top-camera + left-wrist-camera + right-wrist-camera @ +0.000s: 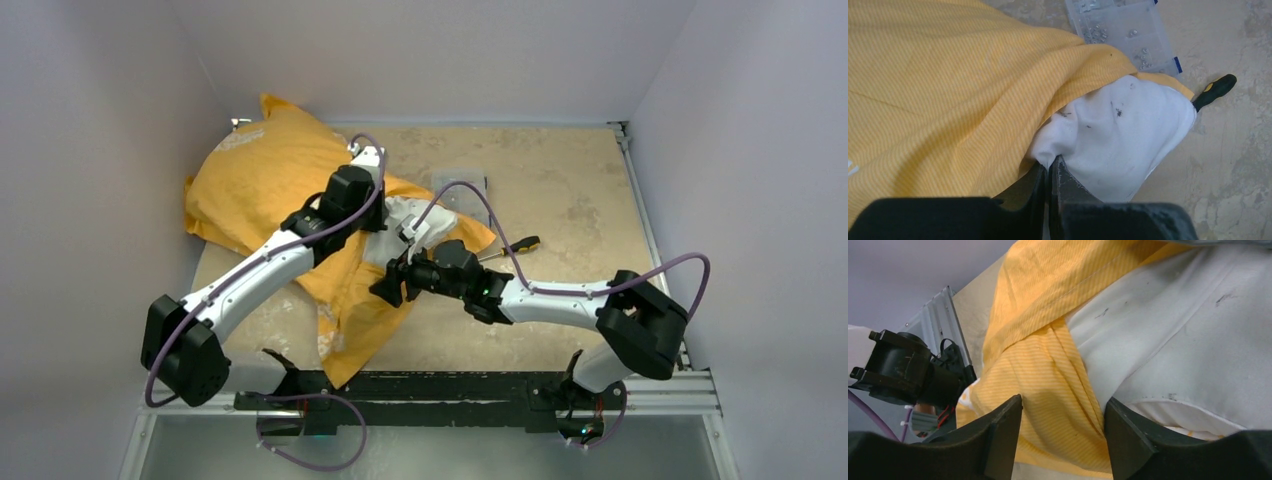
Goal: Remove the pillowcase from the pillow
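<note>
The pillowcase (265,175) lay bunched on the tabletop (560,180). Left end effector (1052,170) pinched a bare corner of the pillow (1118,140); right end effector (1062,410) stood open w/ an orange fold inside.

Mottled beige table (560,190) — orange pillowcase (260,170) far left, clear parts box (462,185) far centre, screwdriver (512,247) nearer, right of it.

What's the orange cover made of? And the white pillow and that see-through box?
The pillowcase looks like woven cloth, matte, with fine stripes and soft folds. The pillow looks like smooth white cloth, puffy and creased. The box seems clear hard plastic.
</note>
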